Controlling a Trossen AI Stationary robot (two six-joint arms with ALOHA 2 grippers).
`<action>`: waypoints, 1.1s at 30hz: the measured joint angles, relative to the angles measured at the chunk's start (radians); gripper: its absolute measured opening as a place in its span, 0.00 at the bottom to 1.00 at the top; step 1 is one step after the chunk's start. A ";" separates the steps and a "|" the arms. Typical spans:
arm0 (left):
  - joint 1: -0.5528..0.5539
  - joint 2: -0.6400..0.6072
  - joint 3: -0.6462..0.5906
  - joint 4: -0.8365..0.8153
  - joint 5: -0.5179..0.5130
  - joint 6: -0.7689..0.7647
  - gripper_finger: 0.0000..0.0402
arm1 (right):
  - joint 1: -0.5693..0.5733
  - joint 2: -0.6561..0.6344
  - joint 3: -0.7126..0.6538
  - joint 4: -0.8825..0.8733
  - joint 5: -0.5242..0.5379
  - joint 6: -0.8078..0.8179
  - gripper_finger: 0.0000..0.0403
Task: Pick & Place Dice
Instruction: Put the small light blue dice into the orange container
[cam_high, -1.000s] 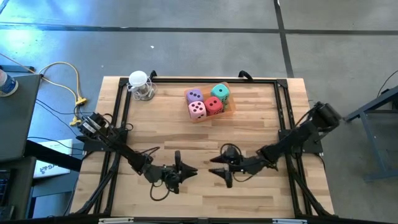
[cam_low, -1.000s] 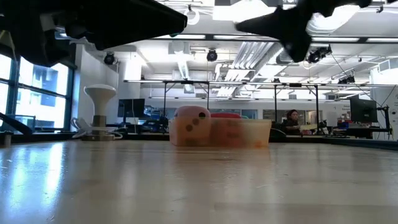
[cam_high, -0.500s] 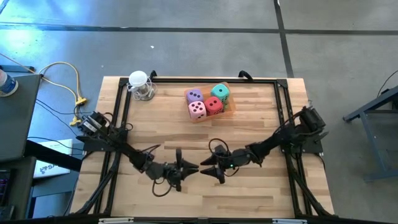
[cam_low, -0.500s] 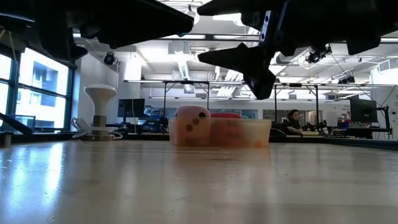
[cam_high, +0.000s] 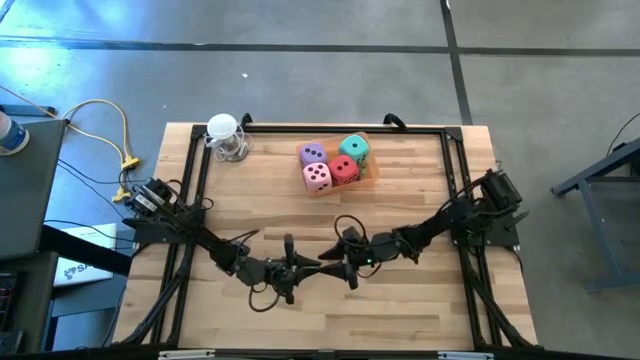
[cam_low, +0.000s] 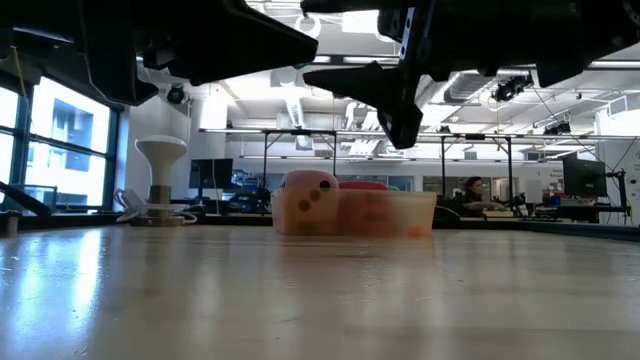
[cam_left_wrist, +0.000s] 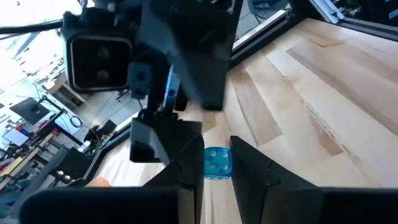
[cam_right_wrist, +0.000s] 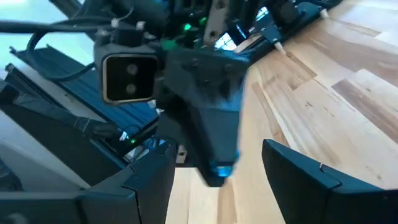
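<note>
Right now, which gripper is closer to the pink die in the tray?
Right, though only slightly. The right gripper sits almost straight toward the near edge from the pink die, open. The left gripper meets it fingertip to fingertip, a touch farther off and to the left.

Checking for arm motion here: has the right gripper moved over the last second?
Yes. In the high view the right gripper has shifted left, away from the table's right rail, toward the left gripper.

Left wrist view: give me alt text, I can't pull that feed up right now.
A small blue die is pinched between the left gripper's two dark fingers, above the light wooden table. Directly ahead and very close, the right gripper faces it with its jaws open and its wrist camera visible.
</note>
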 joint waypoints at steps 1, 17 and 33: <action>0.005 0.000 0.000 0.000 0.000 0.000 0.13 | -0.003 0.000 0.004 -0.004 -0.006 -0.006 0.57; 0.041 0.000 0.000 0.027 -0.004 0.002 0.13 | -0.005 0.000 0.041 -0.066 -0.007 -0.024 0.57; 0.040 0.012 0.001 0.031 -0.002 -0.004 0.13 | -0.016 0.001 0.041 -0.073 0.021 -0.031 0.22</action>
